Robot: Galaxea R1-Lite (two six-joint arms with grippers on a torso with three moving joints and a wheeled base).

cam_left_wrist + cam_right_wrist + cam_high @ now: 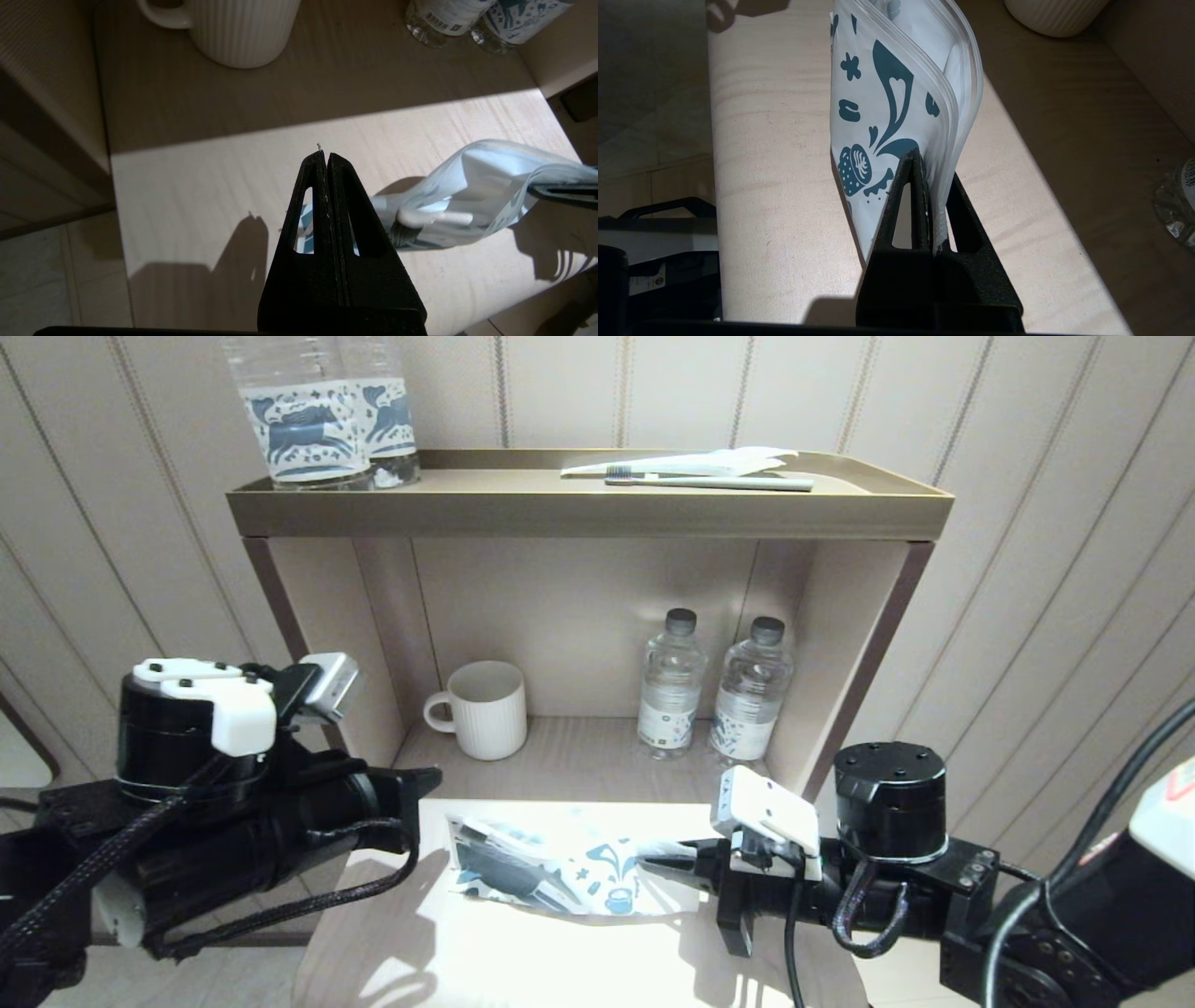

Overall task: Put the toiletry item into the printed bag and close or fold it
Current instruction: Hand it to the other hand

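Note:
The printed bag lies on the lit front part of the lower shelf, white with blue-teal motifs. My right gripper is shut on its right end, and the right wrist view shows the bag standing on edge from the pinched end between the right gripper fingers. In the left wrist view the bag bulges, and a white toothbrush with a dark bristle head shows through inside it. My left gripper hovers shut and empty just left of the bag; its tip is above bare wood.
A white ribbed mug and two small water bottles stand at the back of the shelf. The top tray holds a greyish-green toothbrush with wrapper and two horse-label bottles. Cabinet side walls flank the shelf.

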